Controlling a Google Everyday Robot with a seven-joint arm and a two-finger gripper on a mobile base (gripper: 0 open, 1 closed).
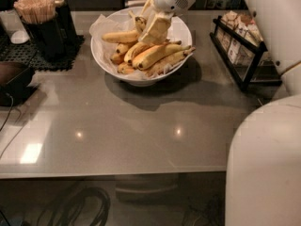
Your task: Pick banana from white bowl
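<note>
The white bowl (101, 55) lined with crinkled paper stands at the back middle of the grey table and holds several yellow bananas. A long curved banana (162, 53) lies across the right of the pile, with shorter ones to its left. My gripper (153, 31) comes down from the top of the view and hangs just over the back middle of the pile. A speckled banana with a dark tip (139, 22) stands up against the gripper's left side. I cannot tell whether that banana is held.
A black holder of wooden stirrers (40, 25) stands on a black mat at the back left. A black wire rack with packets (240, 51) stands at the right. A dark device (14, 81) sits at the left edge. My white arm body (263, 164) fills the lower right.
</note>
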